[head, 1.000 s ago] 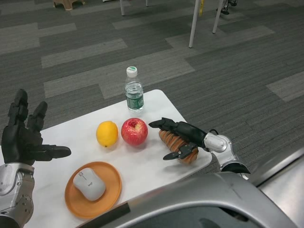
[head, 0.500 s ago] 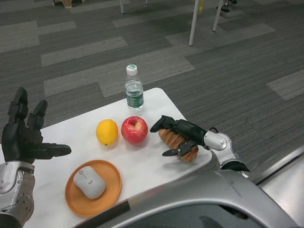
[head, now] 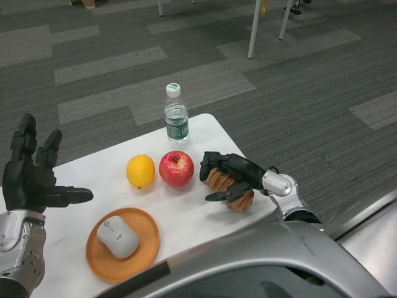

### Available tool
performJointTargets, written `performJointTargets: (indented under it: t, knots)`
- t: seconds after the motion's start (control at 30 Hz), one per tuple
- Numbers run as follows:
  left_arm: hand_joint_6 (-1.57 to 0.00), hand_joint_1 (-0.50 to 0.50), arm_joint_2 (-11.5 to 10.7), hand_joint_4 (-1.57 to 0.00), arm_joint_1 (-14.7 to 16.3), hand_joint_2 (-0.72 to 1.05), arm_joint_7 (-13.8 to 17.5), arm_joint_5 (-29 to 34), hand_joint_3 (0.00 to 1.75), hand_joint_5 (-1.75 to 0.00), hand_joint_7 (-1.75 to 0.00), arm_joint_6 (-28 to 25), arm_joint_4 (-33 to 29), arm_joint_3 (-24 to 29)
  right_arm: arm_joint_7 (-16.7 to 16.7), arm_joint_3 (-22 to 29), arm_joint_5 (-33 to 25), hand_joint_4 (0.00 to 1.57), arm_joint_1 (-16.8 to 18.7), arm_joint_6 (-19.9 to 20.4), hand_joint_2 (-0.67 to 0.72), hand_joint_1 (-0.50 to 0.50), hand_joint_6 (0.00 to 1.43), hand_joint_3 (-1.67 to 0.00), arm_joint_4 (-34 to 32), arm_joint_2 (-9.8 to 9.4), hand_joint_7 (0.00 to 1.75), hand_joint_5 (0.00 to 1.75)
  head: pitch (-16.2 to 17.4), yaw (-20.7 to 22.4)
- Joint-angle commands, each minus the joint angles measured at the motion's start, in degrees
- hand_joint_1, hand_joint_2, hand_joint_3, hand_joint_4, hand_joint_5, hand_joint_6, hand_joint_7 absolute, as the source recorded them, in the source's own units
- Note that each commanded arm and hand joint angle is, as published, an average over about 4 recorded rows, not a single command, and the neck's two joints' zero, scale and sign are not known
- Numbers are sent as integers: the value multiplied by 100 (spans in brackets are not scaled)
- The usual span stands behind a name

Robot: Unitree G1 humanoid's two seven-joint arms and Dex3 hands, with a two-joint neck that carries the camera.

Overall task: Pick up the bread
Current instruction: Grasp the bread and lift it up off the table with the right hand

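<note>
Where the white table (head: 186, 220) narrows toward its right edge, the right hand (head: 231, 176) lies over the bread (head: 226, 184), fingers curled down across the far end of the loaf and the thumb pressed against its near side, so the hand grips it. The bread, a ridged brown loaf, rests on the tabletop; whether any part has left the surface cannot be told. Just to its left stands a red apple (head: 176, 169), close to the loaf's end, and beside the apple a yellow lemon (head: 141, 171). Behind the apple, near the far edge of the table, a clear water bottle (head: 176, 115) with a green label and white cap stands upright. Toward the front of the table an orange plate (head: 147, 246) carries a grey computer mouse (head: 116, 239). The left hand (head: 32, 180) is raised at the table's left edge, holding nothing, fingers spread upward and thumb pointing right.
</note>
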State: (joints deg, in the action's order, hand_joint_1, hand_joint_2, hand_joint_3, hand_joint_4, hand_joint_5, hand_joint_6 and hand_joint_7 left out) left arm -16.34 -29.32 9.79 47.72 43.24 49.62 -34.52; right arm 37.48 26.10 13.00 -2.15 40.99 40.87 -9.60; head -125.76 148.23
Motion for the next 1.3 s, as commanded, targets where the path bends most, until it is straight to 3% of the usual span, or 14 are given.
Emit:
performJointTargets:
  t: [0.03, 0.17, 0.4, 0.73, 0.93, 1.0, 1.07, 1.2, 1.3]
  knots:
    - [0, 50, -10, 0, -28, -19, -12, -44, 9, -41, 0, 64, 39, -2, -136, -152, -254, 0, -49, -91, -67, -12, 44, -40, -39, 20, 157, 78, 3, 2]
    - [0, 50, -10, 0, -26, -19, -12, -44, 9, -41, 0, 69, 37, -2, -252, -393, -579, 0, -40, -104, -60, -12, 46, -40, -160, 29, 155, 78, 21, 15]
    - [0, 50, -6, 0, -21, -19, -12, -44, 9, -41, 0, 71, 26, -2, -549, -646, -895, 0, 4, -130, -62, -12, 46, -40, -452, 42, 161, 78, 9, 47]
    - [0, 50, -1, 0, -21, -19, -12, -44, 7, -41, 0, 71, 26, -2, -560, -578, -999, 0, 39, -135, -60, -12, 41, -42, -492, -29, 161, 78, 14, 81]
    - [0, 50, -1, 0, -21, -19, -12, -44, 9, -41, 0, 62, 30, -8, -549, -457, -992, 0, 178, -135, -60, -12, 13, -40, -672, -138, 150, 73, -7, 64]
    - [0, 50, -1, 0, -21, -19, -12, -44, 9, -41, 0, 62, 30, -10, -547, -448, -992, 0, 257, -174, -60, -12, 3, -44, -850, -193, 129, 68, -32, 61]
    - [0, 50, -1, 0, -19, -19, -12, -44, 9, -41, 0, 62, 32, -10, -540, -435, -983, 0, 367, -291, -60, -15, 0, -48, -1096, -244, 98, 58, -52, 78]
    - [0, 50, -1, 0, -17, -19, -12, -40, 9, -41, 0, 62, 39, -6, -505, -220, -596, 0, 738, -864, -54, -29, 0, -61, -1995, -240, 42, 39, -81, 104]
    - [0, 50, -6, 0, -17, -19, -12, -31, 9, -41, 0, 62, 39, -2, -349, -18, -32, 0, 927, -1493, -54, -29, 0, -56, -2674, -84, 26, 39, -100, 83]
